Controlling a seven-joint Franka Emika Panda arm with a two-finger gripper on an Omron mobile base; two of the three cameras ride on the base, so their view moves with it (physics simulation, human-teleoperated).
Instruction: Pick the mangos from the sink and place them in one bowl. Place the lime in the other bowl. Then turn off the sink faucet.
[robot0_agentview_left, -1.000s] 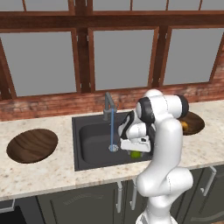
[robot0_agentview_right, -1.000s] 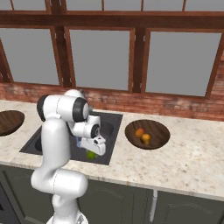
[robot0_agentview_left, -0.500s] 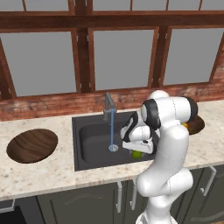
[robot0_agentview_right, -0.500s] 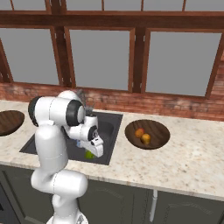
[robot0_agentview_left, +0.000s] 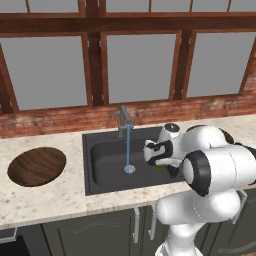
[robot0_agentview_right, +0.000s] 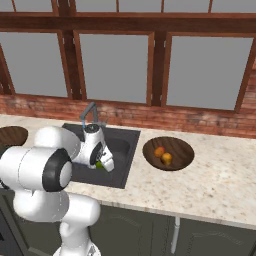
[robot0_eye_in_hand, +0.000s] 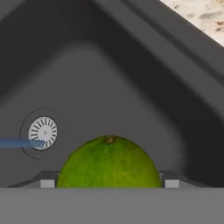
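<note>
A bright green lime (robot0_eye_in_hand: 109, 162) sits between the two fingertips of the robot's gripper (robot0_eye_in_hand: 109, 183), low in the right part of a dark sink (robot0_agentview_left: 102, 165). The fingers close on its two sides, so the gripper is grasping the lime, most likely to carry it out of the sink. I cannot tell whether it rests on the sink floor or hangs just above it. The lime is nearly round, with no clear long axis; its small brown stem nub faces away from the hand, toward the far wall of the sink.

A thin stream of blue water (robot0_agentview_left: 128, 147) runs from the grey faucet (robot0_agentview_left: 123, 120) at the back rim down to the round silver drain (robot0_eye_in_hand: 42, 132), which lies near the lime. The faucet is running, so that step waits.

On the speckled counter to the right, a dark wooden bowl (robot0_agentview_right: 168, 142) holds two orange mangos (robot0_agentview_right: 163, 155) side by side. To the left of the sink, a matching second bowl (robot0_agentview_left: 36, 165) has nothing in it, probably meant for the lime.
</note>
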